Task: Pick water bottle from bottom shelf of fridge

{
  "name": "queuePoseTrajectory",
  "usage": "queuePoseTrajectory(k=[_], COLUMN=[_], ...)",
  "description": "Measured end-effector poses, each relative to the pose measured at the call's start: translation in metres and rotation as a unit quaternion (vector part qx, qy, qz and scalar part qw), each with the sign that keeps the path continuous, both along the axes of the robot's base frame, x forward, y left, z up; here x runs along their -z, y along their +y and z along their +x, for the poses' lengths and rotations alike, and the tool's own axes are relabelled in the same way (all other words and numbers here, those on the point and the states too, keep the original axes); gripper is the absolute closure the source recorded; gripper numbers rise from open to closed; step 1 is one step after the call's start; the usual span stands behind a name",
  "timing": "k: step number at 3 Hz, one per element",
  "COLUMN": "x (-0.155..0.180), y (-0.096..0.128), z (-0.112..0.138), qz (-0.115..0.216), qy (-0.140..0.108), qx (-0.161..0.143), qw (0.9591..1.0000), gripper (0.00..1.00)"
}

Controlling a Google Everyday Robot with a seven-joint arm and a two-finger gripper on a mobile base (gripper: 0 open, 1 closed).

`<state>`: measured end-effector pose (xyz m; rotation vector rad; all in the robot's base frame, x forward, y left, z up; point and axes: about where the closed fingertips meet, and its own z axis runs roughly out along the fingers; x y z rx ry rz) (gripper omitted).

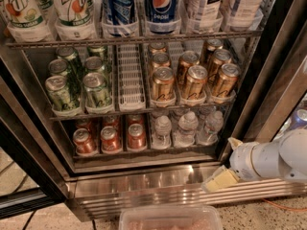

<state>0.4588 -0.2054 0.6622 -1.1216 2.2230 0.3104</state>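
Gripper [219, 180], grip unclear, before fridge [144, 191] base; Pepsi can [161, 5], 7UP can [72, 6] above.

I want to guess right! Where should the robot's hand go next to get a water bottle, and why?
Probably raise the gripper and move it left toward the rightmost water bottle on the bottom shelf. The gripper hangs low at the right, in front of the steel base panel of the fridge, lower than the bottles and touching none.
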Motion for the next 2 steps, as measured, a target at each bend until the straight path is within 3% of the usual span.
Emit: queuePoseTrajectory(k=[1, 2], x=[0.0001, 0.0086], y=[0.0004, -0.0001], z=[0.0001, 0.0062], qz=[0.001, 0.027], qy=[0.000, -0.011], qx=[0.000, 0.034], qw=[1.0000, 0.9990], gripper=[0.00, 0.00])
